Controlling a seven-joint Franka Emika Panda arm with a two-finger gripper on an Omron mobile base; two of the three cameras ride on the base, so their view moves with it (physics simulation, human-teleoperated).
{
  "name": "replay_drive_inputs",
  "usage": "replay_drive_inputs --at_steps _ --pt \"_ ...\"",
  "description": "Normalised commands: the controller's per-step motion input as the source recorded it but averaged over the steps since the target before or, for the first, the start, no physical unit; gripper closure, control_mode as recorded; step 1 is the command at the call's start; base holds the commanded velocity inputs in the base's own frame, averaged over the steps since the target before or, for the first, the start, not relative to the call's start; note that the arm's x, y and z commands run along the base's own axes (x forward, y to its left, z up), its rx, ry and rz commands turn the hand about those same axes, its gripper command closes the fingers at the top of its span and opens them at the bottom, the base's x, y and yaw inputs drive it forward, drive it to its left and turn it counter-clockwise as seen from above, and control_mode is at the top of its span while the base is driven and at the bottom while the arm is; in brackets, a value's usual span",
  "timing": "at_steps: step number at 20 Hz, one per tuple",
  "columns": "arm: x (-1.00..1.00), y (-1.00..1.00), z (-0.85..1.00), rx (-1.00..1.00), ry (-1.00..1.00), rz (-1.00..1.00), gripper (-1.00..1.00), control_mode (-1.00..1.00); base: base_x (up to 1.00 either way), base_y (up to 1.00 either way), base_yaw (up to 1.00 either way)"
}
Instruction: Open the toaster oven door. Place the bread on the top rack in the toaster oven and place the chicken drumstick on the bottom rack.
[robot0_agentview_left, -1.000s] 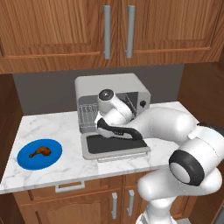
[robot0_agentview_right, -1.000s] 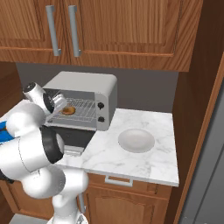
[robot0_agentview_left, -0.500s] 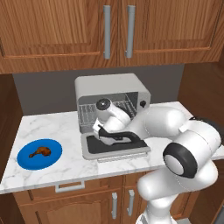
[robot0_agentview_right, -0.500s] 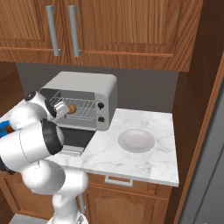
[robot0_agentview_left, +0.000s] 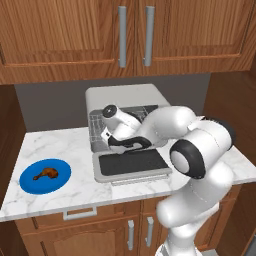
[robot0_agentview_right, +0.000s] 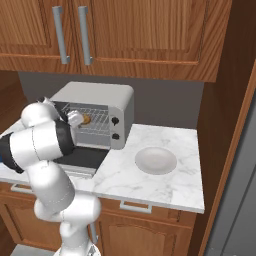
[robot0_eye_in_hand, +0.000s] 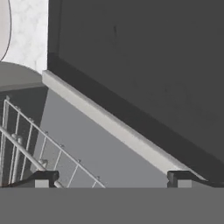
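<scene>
Claw (robot0_eye_in_hand: 111, 178) fingers stand wide apart with nothing between them, reaching into the oven (robot0_agentview_right: 95, 120) mouth above the folded-down door (robot0_agentview_left: 131, 165). Bread (robot0_agentview_right: 86, 119) sits on a wire rack just beside the claw. Drumstick (robot0_agentview_left: 45, 174) lies on the blue plate (robot0_agentview_left: 30, 184), well off to its left.

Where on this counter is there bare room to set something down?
Bare marble lies between the blue plate and the open oven door, and around the white bowl right of the toaster oven. The oven mouth is crowded: the arm reaches in beside the bread.
</scene>
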Motion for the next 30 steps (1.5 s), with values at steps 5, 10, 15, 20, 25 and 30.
replay_drive_inputs --at_steps 5,10,15,20,25,30 --pt "0.30 0.00 0.00 0.00 -0.08 -0.08 -1.00 -1.00 0.00 0.00 0.00" --pt "-0.49 0.00 0.05 0.01 -0.18 0.00 -1.00 -1.00 0.00 0.00 0.00" --pt "-0.93 -0.02 0.07 0.15 -0.10 0.00 -1.00 -1.00 0.00 0.00 0.00" --pt "-0.42 -0.40 -0.10 0.34 -0.01 0.02 -1.00 -1.00 0.00 0.00 0.00" --pt "0.00 -0.44 -0.03 0.28 -0.08 0.16 -1.00 -1.00 0.00 0.00 0.00" --pt "0.25 -0.06 -0.04 0.14 -0.16 0.26 -1.00 -1.00 0.00 0.00 0.00"
